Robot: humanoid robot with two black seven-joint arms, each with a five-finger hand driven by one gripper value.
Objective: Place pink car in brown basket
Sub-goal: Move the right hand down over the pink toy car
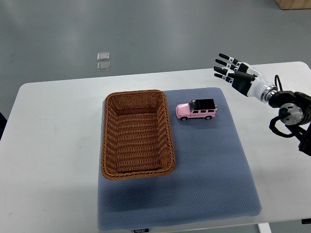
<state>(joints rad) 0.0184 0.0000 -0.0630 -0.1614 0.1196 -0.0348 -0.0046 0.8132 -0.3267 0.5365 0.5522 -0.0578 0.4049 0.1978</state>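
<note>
White rounded table (48, 145) bearing a blue-grey mat (218, 174), on a grey floor (146, 34); two small clear squares (103, 61) lie on the floor; wooden furniture corner (294, 4) top right.

**No readable text**

I can read nothing here. A small dark tag with pale lettering (141, 230) sits at the near edge of the blue-grey textured fabric mat (214, 184), but its print is too small and blurred for me to make out.
</note>
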